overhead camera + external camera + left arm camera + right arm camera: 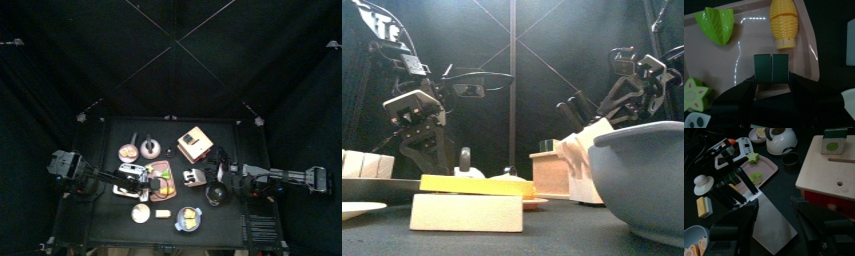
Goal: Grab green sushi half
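The green sushi half [771, 69], a dark green block, lies on the pink plate [724, 65] between a green leaf [719, 25], a corn cob [784, 22] and a star fruit [694, 95]. My left gripper [771, 80] has its jaws pressed on both sides of the block's near end. In the top view the left gripper [144, 180] is over the pink plate [163, 170]. My right gripper [218, 184] is to the plate's right, open and empty. A second green-rimmed sushi piece [834, 140] stands on a wooden box [827, 173].
A white kettle [784, 140] and a black ring [789, 159] stand behind the plate. A pale knife block stands under the right gripper. A bowl [191, 217], a white disc [140, 212] and a yellow block [476, 185] sit near the table's front edge.
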You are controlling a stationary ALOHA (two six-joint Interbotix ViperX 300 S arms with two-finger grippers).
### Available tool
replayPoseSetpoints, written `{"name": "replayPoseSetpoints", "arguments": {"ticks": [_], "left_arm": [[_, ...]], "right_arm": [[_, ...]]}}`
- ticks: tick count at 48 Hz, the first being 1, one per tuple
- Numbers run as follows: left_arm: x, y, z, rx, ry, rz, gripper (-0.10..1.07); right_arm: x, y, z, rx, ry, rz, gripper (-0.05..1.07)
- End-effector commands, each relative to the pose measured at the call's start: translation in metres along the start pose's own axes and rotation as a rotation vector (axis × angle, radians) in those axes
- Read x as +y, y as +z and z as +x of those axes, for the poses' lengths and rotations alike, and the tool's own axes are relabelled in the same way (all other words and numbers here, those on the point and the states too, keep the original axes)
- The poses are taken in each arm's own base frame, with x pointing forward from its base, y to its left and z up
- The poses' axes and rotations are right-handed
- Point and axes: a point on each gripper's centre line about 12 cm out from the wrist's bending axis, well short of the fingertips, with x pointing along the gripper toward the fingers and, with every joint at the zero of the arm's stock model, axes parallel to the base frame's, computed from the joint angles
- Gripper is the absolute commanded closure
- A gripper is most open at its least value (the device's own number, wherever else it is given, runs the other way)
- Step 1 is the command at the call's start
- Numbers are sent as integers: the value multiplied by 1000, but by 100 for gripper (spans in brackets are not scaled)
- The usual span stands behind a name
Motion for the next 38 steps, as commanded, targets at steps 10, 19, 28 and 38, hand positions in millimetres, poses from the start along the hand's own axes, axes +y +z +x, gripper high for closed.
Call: {"name": "replayPoseSetpoints", "arguments": {"ticks": [10,19,28,38], "left_arm": [[1,21,-17,-81,-4,9,19],[3,32,-38,-149,-12,-3,19],[4,40,-52,-195,-16,-6,19],[4,44,-60,-225,-17,5,19]], "right_arm": [[2,8,0,-25,7,1,15],[2,9,1,-25,7,-1,15],[3,11,1,-33,11,-9,15],[5,20,0,-71,21,-20,15]]}}
